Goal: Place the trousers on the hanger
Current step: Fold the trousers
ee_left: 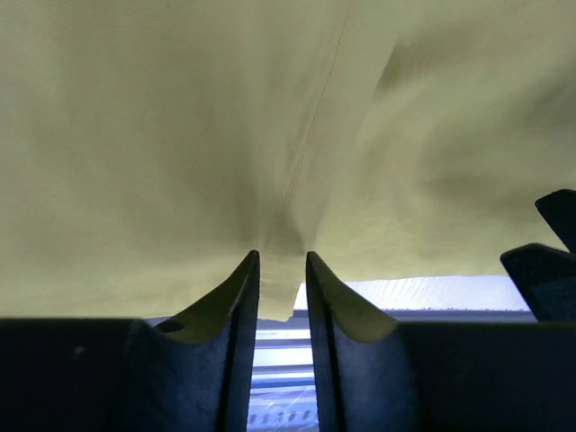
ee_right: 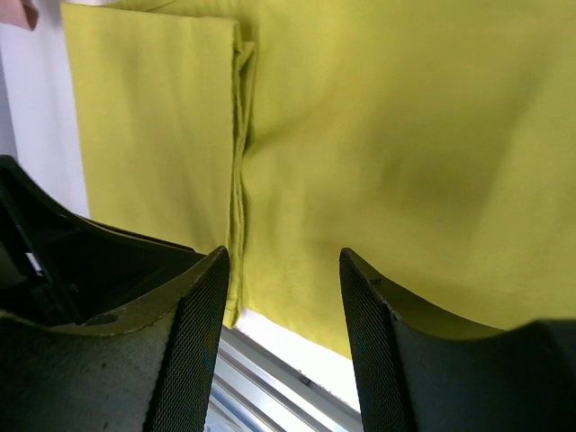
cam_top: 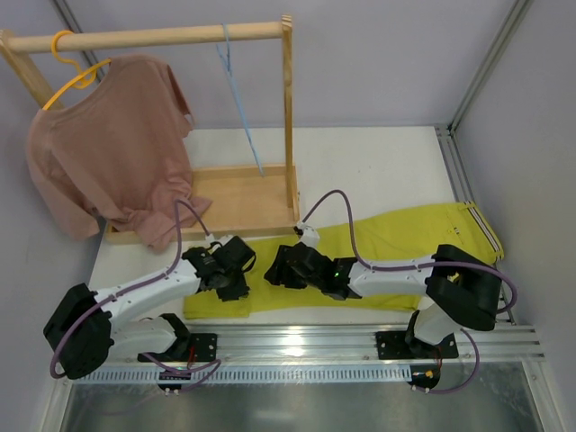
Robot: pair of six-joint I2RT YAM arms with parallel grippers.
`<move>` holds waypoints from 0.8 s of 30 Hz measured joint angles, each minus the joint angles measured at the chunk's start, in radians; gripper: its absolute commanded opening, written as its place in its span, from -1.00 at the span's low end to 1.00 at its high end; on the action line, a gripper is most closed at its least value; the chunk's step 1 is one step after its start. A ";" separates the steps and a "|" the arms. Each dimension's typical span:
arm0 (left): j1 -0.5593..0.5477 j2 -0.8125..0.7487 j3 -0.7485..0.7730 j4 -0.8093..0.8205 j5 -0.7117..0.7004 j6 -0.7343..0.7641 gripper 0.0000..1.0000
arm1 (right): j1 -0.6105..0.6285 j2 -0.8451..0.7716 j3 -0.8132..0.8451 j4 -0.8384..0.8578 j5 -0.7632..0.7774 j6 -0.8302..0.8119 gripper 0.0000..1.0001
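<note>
The yellow-green trousers (cam_top: 396, 238) lie flat across the table's near half, waistband at the right and leg ends at the left. The light-blue hanger (cam_top: 238, 90) hangs empty from the wooden rail at the back. My left gripper (cam_top: 238, 281) is down on the trousers' left part; in the left wrist view it (ee_left: 281, 261) is slightly open around a fold of the cloth (ee_left: 180, 135) near its near edge. My right gripper (cam_top: 275, 270) sits just right of it, open, its jaws (ee_right: 281, 270) straddling the near edge of the trousers (ee_right: 405, 135) by a folded seam.
A dusty-pink T-shirt (cam_top: 108, 153) hangs on a yellow hanger (cam_top: 76, 76) at the rail's left end. The wooden rack has a top rail (cam_top: 153, 38), a right post (cam_top: 288, 108) and a base tray (cam_top: 234, 202). An aluminium rail (cam_top: 360, 337) runs along the table's near edge.
</note>
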 measured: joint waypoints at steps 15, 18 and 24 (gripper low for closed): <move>0.150 -0.102 0.227 -0.187 -0.105 0.026 0.23 | 0.006 0.203 0.132 0.100 -0.073 0.071 0.23; 0.288 -0.154 0.235 -0.203 -0.116 0.071 0.26 | 0.020 0.251 0.161 0.100 -0.072 0.074 0.22; 0.547 -0.193 0.235 -0.206 -0.058 0.185 0.26 | 0.055 0.305 0.207 0.109 -0.069 0.080 0.19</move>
